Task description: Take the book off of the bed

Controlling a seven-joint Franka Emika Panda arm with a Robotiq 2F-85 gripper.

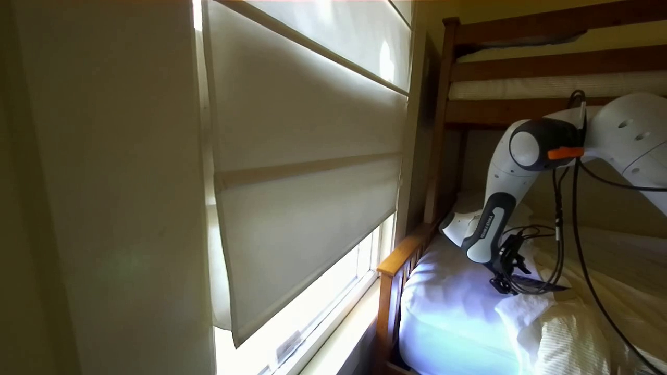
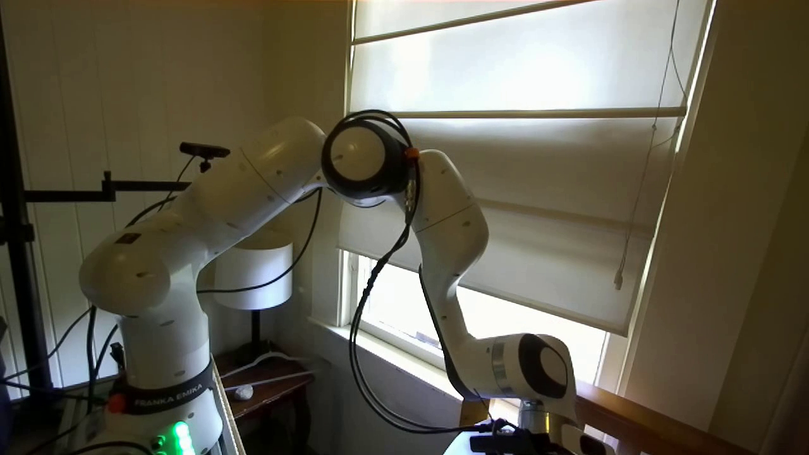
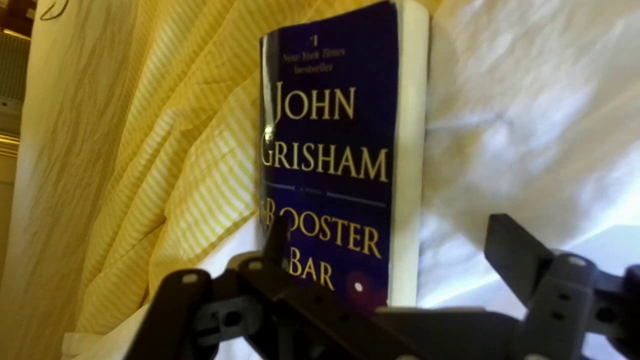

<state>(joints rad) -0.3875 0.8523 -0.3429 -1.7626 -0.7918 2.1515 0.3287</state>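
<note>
The book (image 3: 330, 125) has a dark blue cover with gold letters and pale page edges. It lies cover up on the rumpled bedding in the wrist view, and in an exterior view it is a dark sliver (image 1: 544, 284) just beyond the gripper. My gripper (image 3: 390, 235) is open. One finger overlaps the cover's left part; the other is over the sheet, apart from the page edge. The book's lower end is hidden behind the gripper. I cannot tell whether the left finger touches it. In an exterior view the gripper (image 1: 504, 285) is low over the bed (image 1: 453, 307).
A wooden bed end rail (image 1: 404, 255) stands beside the window with its pale blind (image 1: 312, 219). The upper bunk (image 1: 563, 86) is above the arm. Black cables (image 1: 576, 224) hang from the arm. A lamp (image 2: 253, 278) stands on a small table (image 2: 272, 392).
</note>
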